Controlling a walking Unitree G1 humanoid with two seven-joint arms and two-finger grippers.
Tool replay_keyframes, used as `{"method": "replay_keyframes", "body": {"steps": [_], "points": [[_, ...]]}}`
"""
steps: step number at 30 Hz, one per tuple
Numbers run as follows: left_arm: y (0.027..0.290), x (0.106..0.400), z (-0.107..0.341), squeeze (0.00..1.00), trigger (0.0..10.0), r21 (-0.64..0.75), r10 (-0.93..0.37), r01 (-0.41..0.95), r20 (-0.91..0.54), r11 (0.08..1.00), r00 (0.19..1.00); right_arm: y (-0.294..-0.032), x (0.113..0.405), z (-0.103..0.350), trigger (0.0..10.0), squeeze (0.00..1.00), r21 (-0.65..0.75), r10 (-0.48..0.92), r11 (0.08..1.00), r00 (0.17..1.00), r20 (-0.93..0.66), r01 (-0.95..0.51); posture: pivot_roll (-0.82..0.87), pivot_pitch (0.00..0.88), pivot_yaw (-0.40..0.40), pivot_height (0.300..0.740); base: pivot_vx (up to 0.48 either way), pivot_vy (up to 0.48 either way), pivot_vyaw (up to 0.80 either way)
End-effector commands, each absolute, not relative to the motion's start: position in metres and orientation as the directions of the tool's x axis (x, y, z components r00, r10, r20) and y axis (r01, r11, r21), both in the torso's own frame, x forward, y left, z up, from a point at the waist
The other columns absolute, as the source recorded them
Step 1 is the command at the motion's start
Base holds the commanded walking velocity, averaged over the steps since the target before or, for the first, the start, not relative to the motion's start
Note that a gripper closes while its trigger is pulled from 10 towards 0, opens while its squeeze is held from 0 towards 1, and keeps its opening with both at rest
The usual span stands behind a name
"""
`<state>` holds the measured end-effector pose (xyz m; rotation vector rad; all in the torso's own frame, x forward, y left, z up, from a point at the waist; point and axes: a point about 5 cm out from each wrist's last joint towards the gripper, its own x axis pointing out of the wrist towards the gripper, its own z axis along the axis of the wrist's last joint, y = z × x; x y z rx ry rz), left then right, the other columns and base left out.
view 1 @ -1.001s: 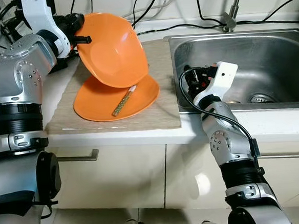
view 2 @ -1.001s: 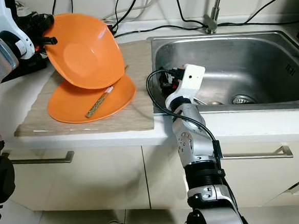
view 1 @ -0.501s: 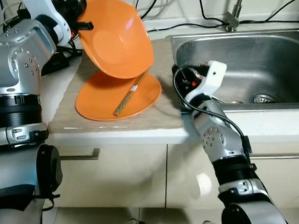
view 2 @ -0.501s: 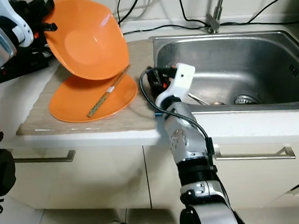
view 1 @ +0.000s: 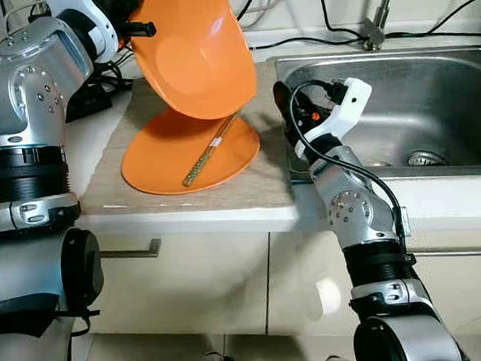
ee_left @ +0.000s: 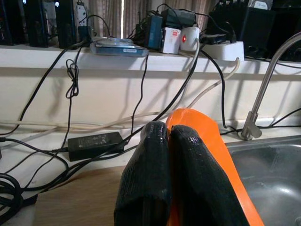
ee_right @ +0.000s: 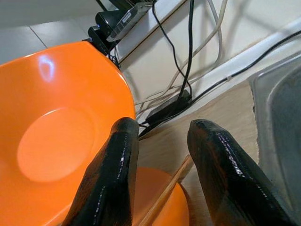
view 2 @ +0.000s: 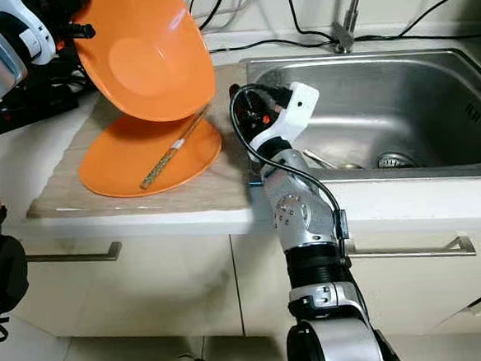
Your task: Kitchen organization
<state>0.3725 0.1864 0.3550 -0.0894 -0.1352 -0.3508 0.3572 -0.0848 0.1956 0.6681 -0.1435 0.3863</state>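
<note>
My left gripper [ee_left: 167, 129] is shut on the rim of an orange bowl [view 1: 195, 56] and holds it tilted in the air, its hollow facing the sink. Under the bowl an orange plate [view 1: 161, 161] lies on a beige mat [view 1: 261, 175]. A thin stick with a patterned end [view 1: 208, 152] lies across the plate, its far end under the bowl's lower edge. My right gripper [ee_right: 162, 125] is open at the sink's left edge and points at the bowl [ee_right: 51, 141]. Nothing sits between its fingers [view 1: 289, 111].
A steel sink [view 1: 464, 74] lies to the right, with a faucet [view 1: 376, 22] behind it and utensils near the drain. Black cables [view 1: 313, 39] and a power adapter [ee_left: 94, 140] run along the back of the counter. Below are cabinet drawers with a handle [view 1: 130, 253].
My left gripper has lifted the bowl higher and a little to the right, uncovering more of the stick. My right gripper has risen and moved from above the sink's left edge toward the mat.
</note>
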Motion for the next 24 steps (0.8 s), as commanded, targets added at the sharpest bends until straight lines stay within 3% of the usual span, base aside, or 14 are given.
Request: {"method": "replay_keyframes", "body": {"steps": [1, 14, 15, 24], "points": [[0.181, 0.363, 0.381, 0.00, 0.0, -0.040, -0.362, 0.381, 0.235, 0.924, 0.902, -0.072, 0.359, 0.209, 10.0, 0.00, 0.598, 0.328, 0.671, 0.899, 0.290, -0.438, -0.04, 0.000, 0.095, 0.707, 0.000, 0.000, 0.00], [0.172, 0.359, 0.385, 0.00, 0.0, -0.057, -0.399, 0.423, 0.244, 0.904, 0.884, -0.059, 0.361, 0.214, 10.0, 0.00, 0.564, 0.370, 0.671, 0.877, 0.307, -0.481, -0.03, 0.000, 0.096, 0.707, 0.000, 0.000, 0.00], [0.172, 0.359, 0.385, 0.00, 0.0, -0.057, -0.399, 0.424, 0.243, 0.904, 0.884, -0.059, 0.361, 0.214, 10.0, 1.00, 0.553, 0.371, 0.681, 0.877, 0.305, -0.480, -0.03, 0.000, 0.095, 0.707, 0.000, 0.000, 0.00], [0.170, 0.359, 0.384, 0.00, 0.0, -0.060, -0.402, 0.427, 0.239, 0.902, 0.884, -0.055, 0.360, 0.212, 10.0, 1.00, 0.490, 0.386, 0.719, 0.870, 0.308, -0.492, -0.04, 0.000, 0.095, 0.707, 0.000, 0.000, 0.00]]}}
